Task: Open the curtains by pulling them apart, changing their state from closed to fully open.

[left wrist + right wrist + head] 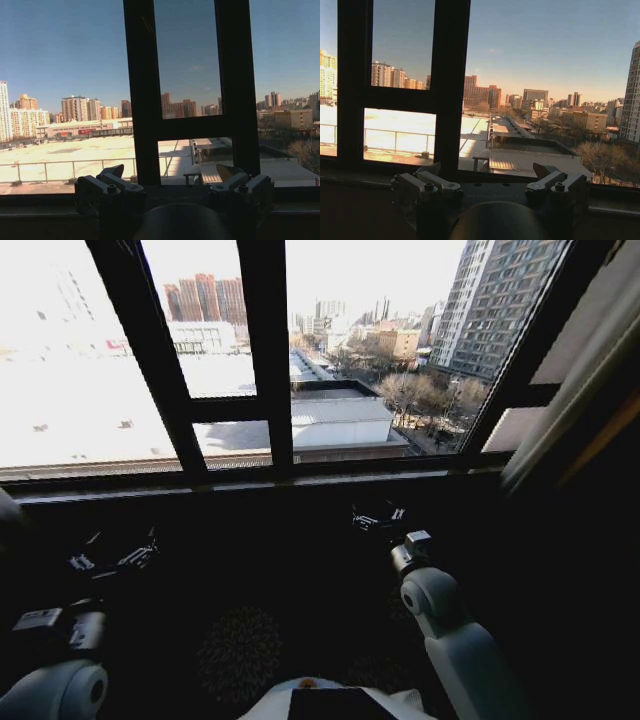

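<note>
My left gripper (112, 558) hangs low in the dark below the sill, its two metal-tipped fingers (116, 181) spread wide apart with nothing between them and nothing touching them. My right gripper (380, 519) sits a little higher and nearer the sill, its fingers (436, 181) spread just as wide, also bare and clear of everything.

Straight ahead of both grippers stands the dark window frame (268, 350) of thick black bars, one heavy upright between the two hands and a crossbar lower down. Through the glass lies a bright flat rooftop with a thin railing, blocks of tall pale apartment buildings (205, 298) far off, and a grey high-rise tower (500, 305) out beyond my right gripper.

The long dark window sill (250, 483) runs just above both grippers, from side to side. The sheer cream pleated curtain (570, 380) is bunched far out past my right gripper, at the right edge of the window, well apart from either hand, leaving the panes in front of me uncovered. Below me the floor and wall are in deep shadow
</note>
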`<state>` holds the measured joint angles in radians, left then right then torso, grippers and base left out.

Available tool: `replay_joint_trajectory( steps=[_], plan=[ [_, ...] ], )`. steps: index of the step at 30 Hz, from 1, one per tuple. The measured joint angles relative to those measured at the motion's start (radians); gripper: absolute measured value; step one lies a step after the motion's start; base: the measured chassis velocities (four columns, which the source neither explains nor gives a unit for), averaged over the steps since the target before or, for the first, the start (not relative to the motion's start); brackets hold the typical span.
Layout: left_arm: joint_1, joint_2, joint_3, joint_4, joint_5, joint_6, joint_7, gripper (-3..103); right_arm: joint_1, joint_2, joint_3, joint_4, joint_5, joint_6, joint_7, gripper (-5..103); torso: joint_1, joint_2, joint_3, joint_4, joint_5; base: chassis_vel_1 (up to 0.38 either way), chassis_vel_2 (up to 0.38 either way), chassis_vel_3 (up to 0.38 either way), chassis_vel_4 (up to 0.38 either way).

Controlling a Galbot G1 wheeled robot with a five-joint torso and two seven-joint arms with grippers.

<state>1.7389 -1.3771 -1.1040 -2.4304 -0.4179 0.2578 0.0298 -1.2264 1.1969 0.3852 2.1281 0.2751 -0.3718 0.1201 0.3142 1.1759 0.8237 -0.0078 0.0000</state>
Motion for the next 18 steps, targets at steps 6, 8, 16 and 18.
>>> replay_joint_trajectory(
  steps=[6, 8, 16, 18],
  plan=[
    [0.000, -0.004, 0.002, 0.002, 0.003, -0.005, -0.003, 100, -0.001, 0.002, -0.012, -0.009, -0.026, 0.004, -0.006, 100, -0.001, 0.001, -0.001, 0.0003, -0.0006, 0.120, -0.039, -0.114, 0.055],
    [0.003, -0.005, 0.003, 0.004, 0.003, -0.008, -0.004, 100, -0.002, 0.004, -0.014, -0.012, -0.030, 0.009, -0.007, 100, -0.001, 0.000, 0.000, 0.0002, -0.0001, 0.000, 0.000, 0.000, 0.000],
    [0.001, -0.004, -0.001, 0.008, -0.001, -0.013, -0.005, 100, -0.009, 0.009, -0.015, -0.011, -0.042, 0.013, -0.010, 100, 0.001, -0.001, 0.000, 0.0000, 0.0006, -0.038, 0.017, 0.032, -0.004],
    [0.000, -0.004, -0.002, 0.011, -0.002, -0.018, -0.006, 100, -0.012, 0.011, -0.015, -0.011, -0.042, 0.021, -0.010, 100, 0.000, 0.000, 0.000, 0.0000, 0.0006, 0.000, 0.000, 0.000, 0.000]
  ],
)
